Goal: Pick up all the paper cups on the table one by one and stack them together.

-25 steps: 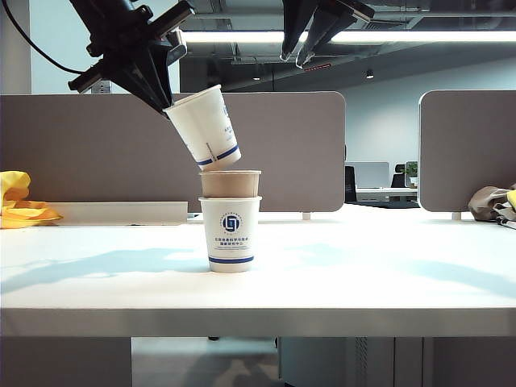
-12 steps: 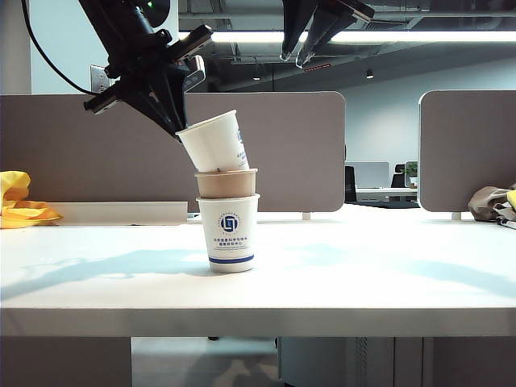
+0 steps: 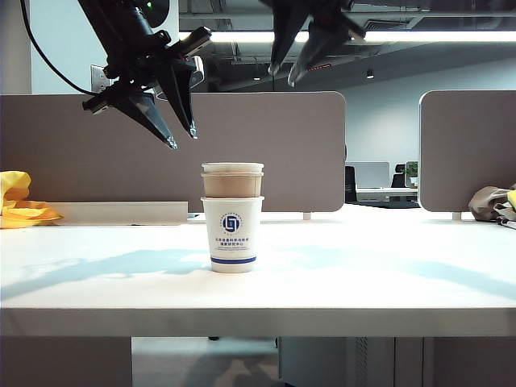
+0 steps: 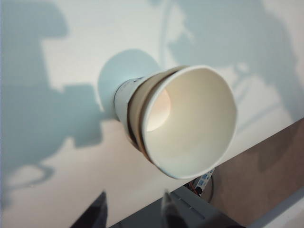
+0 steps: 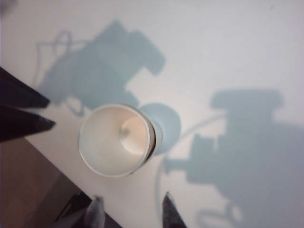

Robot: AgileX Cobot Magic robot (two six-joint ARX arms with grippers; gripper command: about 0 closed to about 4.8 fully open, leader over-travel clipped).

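Observation:
The three paper cups stand nested in one upright stack (image 3: 232, 218) on the table (image 3: 363, 274). A white cup with a blue logo (image 3: 232, 238) is at the bottom, the brown cup (image 3: 232, 185) sits in it, and only a white rim (image 3: 232, 168) shows on top. My left gripper (image 3: 182, 140) hangs open and empty above and to the left of the stack. My right gripper (image 3: 283, 76) is open and empty, higher up and to the right. The left wrist view looks into the stack (image 4: 190, 121) past the left gripper (image 4: 134, 202). The right wrist view shows the stack (image 5: 116, 140) beyond the right gripper (image 5: 132, 203).
Grey partition panels (image 3: 274, 145) close off the back of the table. A yellow cloth (image 3: 20, 201) lies at the far left and a brownish bundle (image 3: 492, 201) at the far right. The table's thick front edge (image 3: 258, 321) runs across the foreground.
The left gripper opened and let go of the tilted white cup, which dropped upright into the brown cup. The right gripper's jaws spread a little wider.

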